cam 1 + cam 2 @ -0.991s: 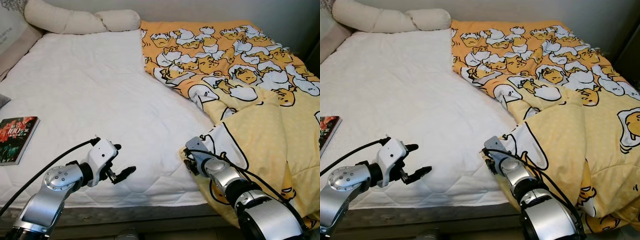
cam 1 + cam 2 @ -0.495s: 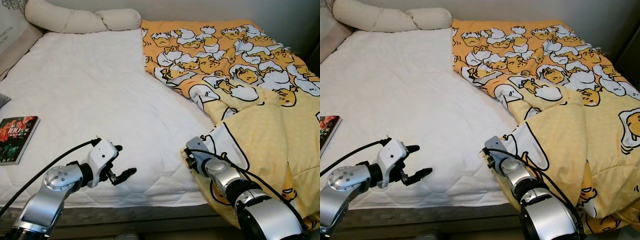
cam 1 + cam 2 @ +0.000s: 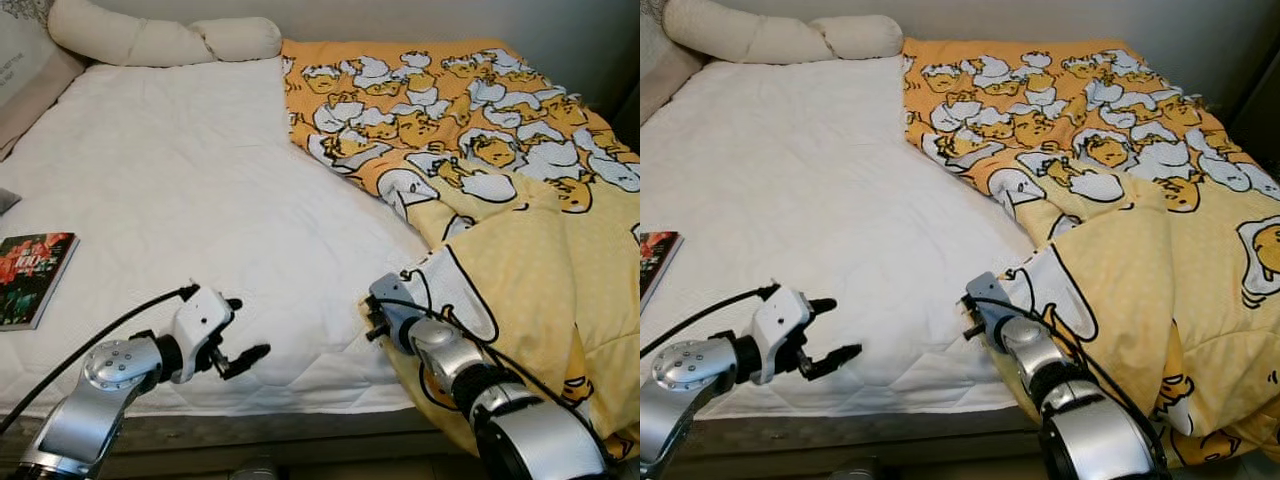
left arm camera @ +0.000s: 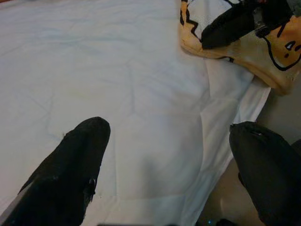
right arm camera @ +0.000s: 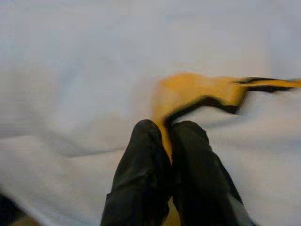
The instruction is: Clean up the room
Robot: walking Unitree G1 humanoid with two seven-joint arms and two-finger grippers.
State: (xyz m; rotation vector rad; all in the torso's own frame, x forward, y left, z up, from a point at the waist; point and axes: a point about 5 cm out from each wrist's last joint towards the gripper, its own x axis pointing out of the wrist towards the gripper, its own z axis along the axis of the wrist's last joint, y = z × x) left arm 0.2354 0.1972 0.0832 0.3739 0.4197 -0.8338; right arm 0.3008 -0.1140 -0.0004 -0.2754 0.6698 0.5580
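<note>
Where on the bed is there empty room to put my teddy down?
The wide white mattress sheet is bare between the cream bolster pillow, the red paperback book and the yellow cartoon-print blanket. The right side is crowded with bunched blanket, pinched by the right gripper.

Bedding and book: colours

Blanket (image 3: 520, 200): orange-yellow, white-and-black cartoon print. Bed (image 3: 180, 190): white quilted sheet. Bolster pillow (image 3: 160, 40): cream. Book (image 3: 32, 277): dark red-green cover.

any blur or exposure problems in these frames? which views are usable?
Left and right eye views: sharp, evenly lit, blanket print and book readable. Left wrist view: soft but usable, open left pincer dark against the white mattress. Right wrist view: blurred, sheet washed out, right pincer shut on the blanket edge.
</note>
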